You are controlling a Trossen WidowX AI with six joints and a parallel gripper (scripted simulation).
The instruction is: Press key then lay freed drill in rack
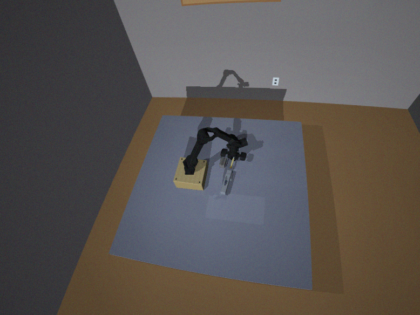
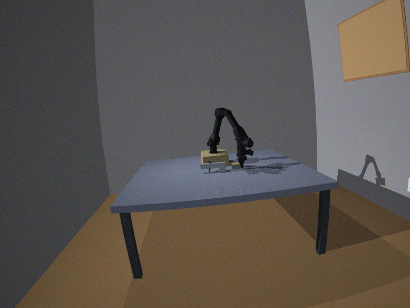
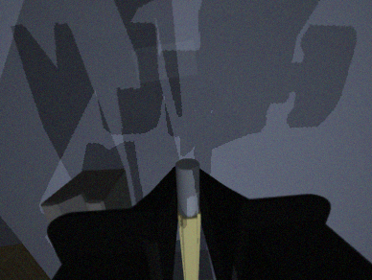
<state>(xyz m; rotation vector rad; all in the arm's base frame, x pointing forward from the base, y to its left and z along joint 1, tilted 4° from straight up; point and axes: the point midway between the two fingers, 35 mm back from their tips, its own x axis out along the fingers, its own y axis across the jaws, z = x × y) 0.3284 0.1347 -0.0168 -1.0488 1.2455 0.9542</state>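
From the top view I had the arm (image 1: 210, 135) bent over from its tan base block (image 1: 190, 176), with the gripper (image 1: 231, 162) pointing down at the grey surface (image 1: 210, 237) just beside that block. In the wrist view the black fingers were pinching the drill (image 3: 188, 201), a slim rod with a pale yellow shank and a grey cylindrical tip that stuck out past the fingertips toward the surface. The fingers stood nearly pressed together, only the rod's width keeping them apart.

In the top view the drill (image 1: 231, 163) showed as a short yellowish sliver under the wrist, lined up with a grey fixture (image 1: 227, 183) that lay on the surface just ahead of it. I could not tell whether the drill's far end touched that fixture or stood apart from it. In the exterior view the gripper (image 2: 242, 163) hung low over the surface (image 2: 185, 192), with the grey fixture (image 2: 215, 166) sitting to its left in front of the base block (image 2: 213, 155). A faint paler rectangle (image 1: 234, 209) was marked on the surface beyond the fixture. I could not make out the key or the rack as separate parts in any view.
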